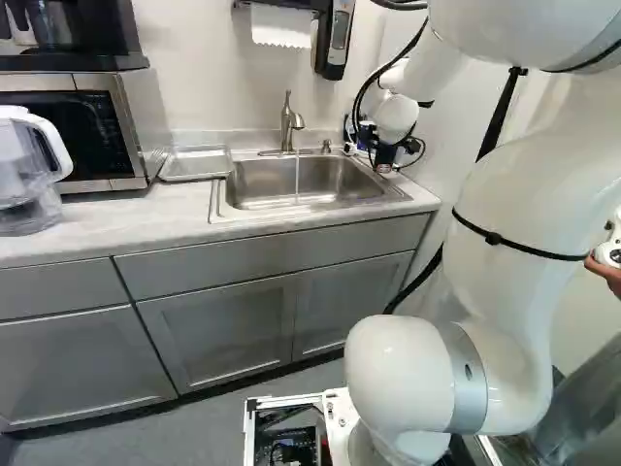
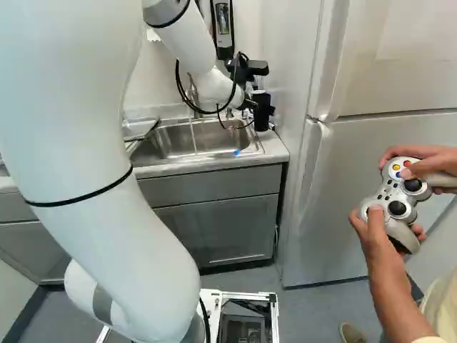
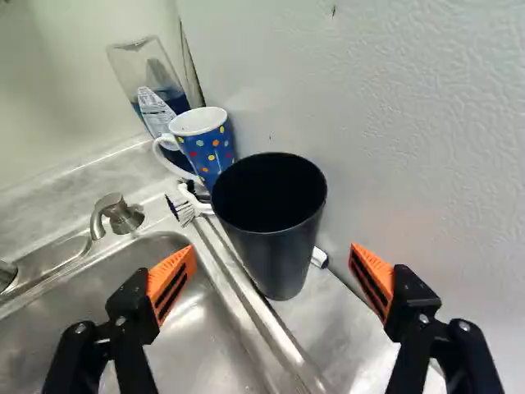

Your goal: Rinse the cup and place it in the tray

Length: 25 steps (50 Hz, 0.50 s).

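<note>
The white arm (image 1: 505, 243) reaches over the sink side, and its gripper (image 3: 272, 250) is released, with the fingers spread wide and nothing held between the pads. I think this width is chosen so that one finger can pass on each side of the black cup (image 3: 275, 238), which stands upright on the counter (image 3: 328, 328) ahead of the fingers, apart from both. Its mouth faces up, so a grip on the wall should leave the opening free for water. Behind the cup is a scrub brush (image 3: 187, 210), and past it a dotted mug (image 3: 212, 152), its handle turned to the basin side; a bottle (image 3: 156, 98) is in the corner behind. Probably they are kept there to be within reach of washing, but a finger that goes too deep could push them. Beside the cup lies the sink (image 1: 257, 184), where a thin stream seems to fall from the faucet (image 1: 288, 124), perhaps made ready for the rinse. Farthest from the gripper, across the sink, the tray (image 1: 198, 163) rests next to the basin, a sensible place for a wet cup afterwards.
</note>
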{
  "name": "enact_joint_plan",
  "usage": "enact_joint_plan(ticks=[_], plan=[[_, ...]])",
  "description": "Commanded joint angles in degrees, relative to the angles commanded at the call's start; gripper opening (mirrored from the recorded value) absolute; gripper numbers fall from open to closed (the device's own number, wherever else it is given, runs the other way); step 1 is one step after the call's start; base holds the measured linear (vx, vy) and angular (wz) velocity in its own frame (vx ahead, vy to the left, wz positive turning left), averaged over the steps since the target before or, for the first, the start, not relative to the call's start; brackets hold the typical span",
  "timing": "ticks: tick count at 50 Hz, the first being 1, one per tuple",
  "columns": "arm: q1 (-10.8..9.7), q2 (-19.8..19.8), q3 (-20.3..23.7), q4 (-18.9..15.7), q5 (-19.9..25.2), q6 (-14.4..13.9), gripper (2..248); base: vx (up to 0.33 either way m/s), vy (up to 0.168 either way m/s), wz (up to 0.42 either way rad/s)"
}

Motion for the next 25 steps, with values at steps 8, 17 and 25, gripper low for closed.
enact_joint_plan(ticks=[8,17,25], plan=[[0.0,0.0,0.0,0.0,0.0,0.0,247,0.000,0.000,0.000],[0.2,0.1,0.1,0.0,0.0,0.0,247,0.000,0.000,0.000],[0.6,0.3,0.3,0.0,0.0,0.0,247,0.000,0.000,0.000]])
